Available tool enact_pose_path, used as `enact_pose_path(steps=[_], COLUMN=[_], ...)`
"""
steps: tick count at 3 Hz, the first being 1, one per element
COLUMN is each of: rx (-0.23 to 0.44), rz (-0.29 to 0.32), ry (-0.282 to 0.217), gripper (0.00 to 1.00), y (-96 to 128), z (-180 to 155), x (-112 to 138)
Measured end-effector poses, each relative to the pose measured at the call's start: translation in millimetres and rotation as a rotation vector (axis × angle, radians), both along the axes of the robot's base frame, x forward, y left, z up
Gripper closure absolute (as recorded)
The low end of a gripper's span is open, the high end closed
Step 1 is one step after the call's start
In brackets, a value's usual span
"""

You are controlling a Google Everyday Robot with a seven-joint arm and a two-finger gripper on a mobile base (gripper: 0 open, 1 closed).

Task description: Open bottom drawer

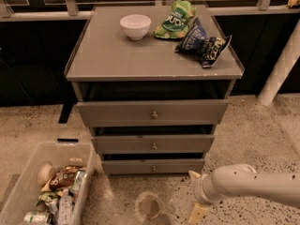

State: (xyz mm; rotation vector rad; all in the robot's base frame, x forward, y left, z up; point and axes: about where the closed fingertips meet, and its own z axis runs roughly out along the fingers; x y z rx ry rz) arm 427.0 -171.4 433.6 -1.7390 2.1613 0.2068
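The bottom drawer [153, 166] is the lowest and narrowest of three grey fronts on the cabinet, with a small round knob [153, 168] at its centre. It stands nearly flush, just above the floor. My gripper [195, 194] is low over the floor, to the right of and in front of the bottom drawer's right end, apart from it. Its two yellowish fingertips [193, 174] are spread wide, open and empty. The white arm [253, 184] comes in from the right.
The mid [153, 144] and top [153, 113] drawer fronts sit above. On the cabinet top are a white bowl [135, 26] and chip bags [201, 41]. A clear bin [28, 172] of snacks sits on the floor at the left, a flat round patch [148, 205] in front, and a white pole [281, 69] at the right.
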Motion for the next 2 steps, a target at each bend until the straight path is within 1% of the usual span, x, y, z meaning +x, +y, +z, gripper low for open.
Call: enact_pose_path(steps=[1, 2], rx=[0.063, 0.098], rz=[-0.047, -0.09], ry=[0.071, 0.069], gripper=[0.0, 0.0], y=[-3.2, -10.0], z=[-58.3, -118.5], x=[-25.7, -13.9])
